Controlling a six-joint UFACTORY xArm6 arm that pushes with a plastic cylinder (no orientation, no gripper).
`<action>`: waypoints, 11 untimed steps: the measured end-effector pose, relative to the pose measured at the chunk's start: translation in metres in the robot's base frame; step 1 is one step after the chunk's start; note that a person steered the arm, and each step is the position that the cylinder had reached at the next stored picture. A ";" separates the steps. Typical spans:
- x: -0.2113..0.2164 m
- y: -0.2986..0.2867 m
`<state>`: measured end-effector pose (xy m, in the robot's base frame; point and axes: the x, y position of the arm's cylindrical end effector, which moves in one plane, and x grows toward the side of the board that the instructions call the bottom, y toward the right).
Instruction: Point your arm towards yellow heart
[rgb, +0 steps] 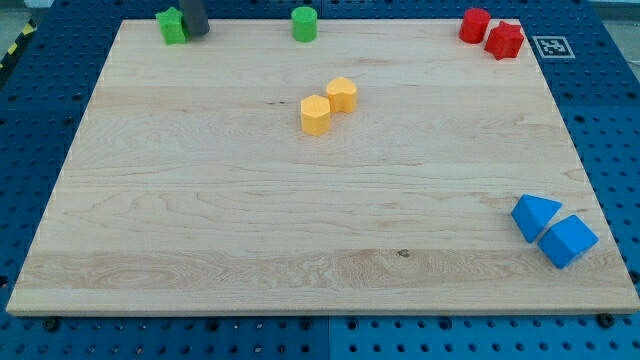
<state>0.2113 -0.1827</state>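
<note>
Two yellow blocks sit together just above the board's middle. The upper right one (342, 94) looks like the yellow heart. The lower left one (315, 115) looks like a hexagon. My dark rod comes down at the view's top left, and my tip (197, 33) rests on the board's top edge. It touches or almost touches the right side of a green block (172, 26). The yellow heart lies well to the tip's right and a little lower.
A green round block (304, 23) stands at the top edge, right of my tip. Two red blocks (475, 24) (505, 39) sit at the top right corner. A blue triangle (535, 216) and a blue cube-like block (567, 240) sit at the bottom right.
</note>
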 end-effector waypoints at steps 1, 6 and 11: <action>-0.001 -0.006; -0.001 0.045; 0.110 0.214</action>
